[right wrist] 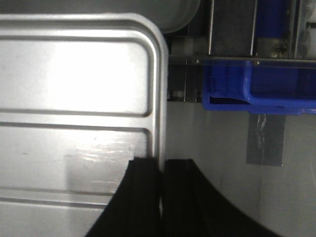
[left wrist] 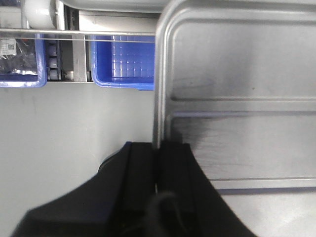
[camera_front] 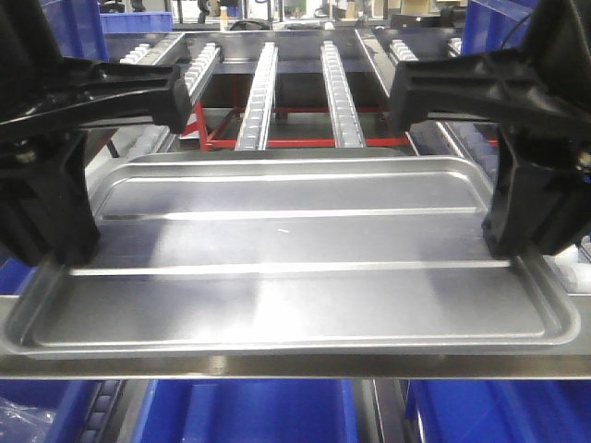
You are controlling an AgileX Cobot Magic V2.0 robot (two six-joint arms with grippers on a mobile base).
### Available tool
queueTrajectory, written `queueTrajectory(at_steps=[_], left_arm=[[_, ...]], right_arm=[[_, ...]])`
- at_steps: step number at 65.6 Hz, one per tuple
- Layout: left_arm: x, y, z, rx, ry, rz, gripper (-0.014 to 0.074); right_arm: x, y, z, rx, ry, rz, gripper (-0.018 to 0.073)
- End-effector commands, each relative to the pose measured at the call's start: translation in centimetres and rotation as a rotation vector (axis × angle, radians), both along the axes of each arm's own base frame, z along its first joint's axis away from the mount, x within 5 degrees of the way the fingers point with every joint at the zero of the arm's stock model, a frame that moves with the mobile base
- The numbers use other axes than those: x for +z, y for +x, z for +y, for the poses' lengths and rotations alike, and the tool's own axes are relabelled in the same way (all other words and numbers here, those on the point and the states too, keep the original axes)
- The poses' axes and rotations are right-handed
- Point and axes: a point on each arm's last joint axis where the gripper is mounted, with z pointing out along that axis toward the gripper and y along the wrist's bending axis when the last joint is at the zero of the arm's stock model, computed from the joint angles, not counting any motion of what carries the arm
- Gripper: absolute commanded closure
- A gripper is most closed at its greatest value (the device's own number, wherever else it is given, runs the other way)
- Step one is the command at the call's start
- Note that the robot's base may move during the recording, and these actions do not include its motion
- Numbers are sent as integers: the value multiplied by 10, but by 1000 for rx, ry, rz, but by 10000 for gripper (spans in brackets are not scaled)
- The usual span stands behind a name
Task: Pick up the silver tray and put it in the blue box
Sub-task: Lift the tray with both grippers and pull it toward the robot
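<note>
Roller racks (camera_front: 259, 92) behind — silver tray (camera_front: 295, 242) rims between fingers (left wrist: 142, 170)

The silver tray (camera_front: 295, 249) lies over a pale grey, steel-edged bench (left wrist: 64, 143).

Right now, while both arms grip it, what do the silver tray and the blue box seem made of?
The silver tray: most likely sheet metal, perhaps steel or aluminium, with a semi-glossy finish; it shows soft bright reflections and pressed ridges. The blue box: apparently moulded plastic, smooth and slightly glossy, uniform in colour, with a grid pattern on its floor.
</note>
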Motion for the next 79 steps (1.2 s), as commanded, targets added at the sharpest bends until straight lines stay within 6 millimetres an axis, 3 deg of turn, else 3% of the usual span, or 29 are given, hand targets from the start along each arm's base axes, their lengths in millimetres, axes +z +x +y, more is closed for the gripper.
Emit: queueTrajectory(at_steps=[1,79], left_arm=[[16,-2,-2,-25,-56,-56,700],[16,-2,-2,-26,-55,-57,700]], right_arm=[[18,4,2,28,64,-98,500],[18,4,2,27,61,-96,500]])
